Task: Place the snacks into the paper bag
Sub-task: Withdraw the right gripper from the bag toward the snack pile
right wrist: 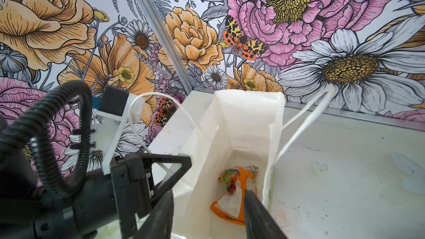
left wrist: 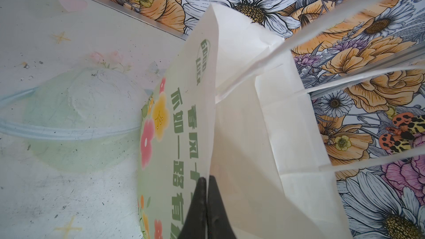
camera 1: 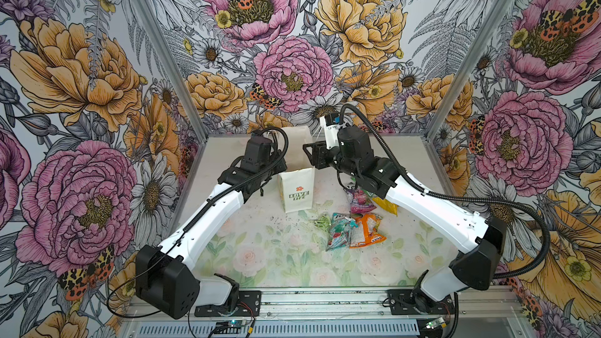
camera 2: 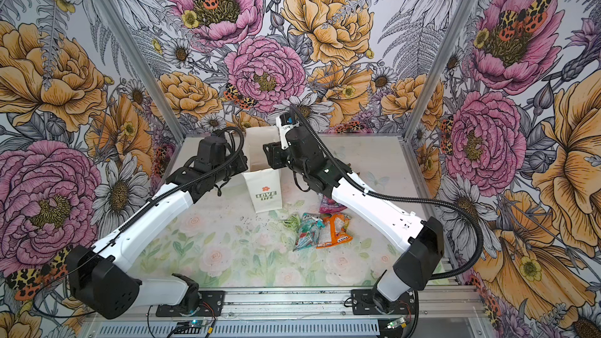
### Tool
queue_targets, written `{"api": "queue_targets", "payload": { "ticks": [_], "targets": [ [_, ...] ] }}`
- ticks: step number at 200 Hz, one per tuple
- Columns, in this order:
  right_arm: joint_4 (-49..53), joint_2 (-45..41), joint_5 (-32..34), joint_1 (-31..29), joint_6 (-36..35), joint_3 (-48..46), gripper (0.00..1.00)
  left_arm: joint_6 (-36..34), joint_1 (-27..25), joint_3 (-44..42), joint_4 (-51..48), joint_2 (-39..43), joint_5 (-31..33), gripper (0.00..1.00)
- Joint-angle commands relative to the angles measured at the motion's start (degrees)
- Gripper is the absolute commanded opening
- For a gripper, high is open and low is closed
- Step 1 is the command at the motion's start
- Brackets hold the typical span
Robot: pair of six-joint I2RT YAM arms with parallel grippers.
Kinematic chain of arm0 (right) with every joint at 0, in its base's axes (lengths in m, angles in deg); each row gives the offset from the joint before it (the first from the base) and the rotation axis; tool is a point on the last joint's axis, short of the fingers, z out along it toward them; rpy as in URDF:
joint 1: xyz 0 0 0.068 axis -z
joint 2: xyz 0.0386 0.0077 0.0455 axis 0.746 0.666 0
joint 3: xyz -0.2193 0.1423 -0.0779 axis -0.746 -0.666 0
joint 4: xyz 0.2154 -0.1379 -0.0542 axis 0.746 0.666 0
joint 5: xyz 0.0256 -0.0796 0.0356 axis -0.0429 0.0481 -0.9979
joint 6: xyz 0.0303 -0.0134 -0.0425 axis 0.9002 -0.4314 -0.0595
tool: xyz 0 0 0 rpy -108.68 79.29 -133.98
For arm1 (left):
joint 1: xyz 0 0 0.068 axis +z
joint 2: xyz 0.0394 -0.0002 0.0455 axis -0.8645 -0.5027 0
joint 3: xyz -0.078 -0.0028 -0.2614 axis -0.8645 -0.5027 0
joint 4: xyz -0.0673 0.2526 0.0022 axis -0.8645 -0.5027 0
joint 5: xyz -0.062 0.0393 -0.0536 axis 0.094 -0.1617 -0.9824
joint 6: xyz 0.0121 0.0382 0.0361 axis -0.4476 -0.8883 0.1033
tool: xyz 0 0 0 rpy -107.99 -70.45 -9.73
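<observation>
On the counter (camera 1: 260, 255), the bag (camera 1: 297, 190) stands upright near the back edge, one orange packet (right wrist: 236, 189) inside. Remaining snacks (camera 1: 354, 229) lie heaped frontward, right of centre, nearest the right arm. The left end effector (left wrist: 207, 178) pinches the bag's wall. The right end effector (right wrist: 209, 191) hangs over its mouth, jaws apart, empty.

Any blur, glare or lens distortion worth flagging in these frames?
Left wrist view: cord handles blurred close to the lens, paper bag print readable. Right wrist view: orange packet inside the bag sharp. Both top views: even light, no glare, frame posts splay outward.
</observation>
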Motion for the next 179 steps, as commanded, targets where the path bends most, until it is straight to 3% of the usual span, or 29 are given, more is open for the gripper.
{"api": "queue_targets", "payload": {
  "ticks": [1,51,90,103,139,179],
  "targets": [
    [-0.9,-3.5,0.2,-0.4,-1.8,-2.3,0.52,0.1,-0.5,-0.6,1.7,0.1,0.7,0.0],
    [1.2,-9.0,-0.4,-0.4,-1.5,-9.9,0.56,-0.1,-0.6,-1.3,2.2,1.0,1.0,0.0],
    [4.5,-12.6,0.2,-0.4,3.7,-16.6,0.66,-0.1,-0.4,-1.9,2.4,1.7,1.1,0.0],
    [5.9,-13.7,0.8,-0.4,5.8,-18.9,0.75,-0.1,-0.5,-2.0,2.4,1.8,1.1,0.0],
    [11.5,-16.2,4.3,-0.4,10.1,-23.8,0.88,0.0,-0.4,-2.6,2.6,1.7,0.8,0.0],
    [15.6,-18.4,4.7,-0.4,13.1,-28.0,0.92,-0.1,-0.5,-2.6,2.9,1.4,0.5,0.0]
  ]
}}
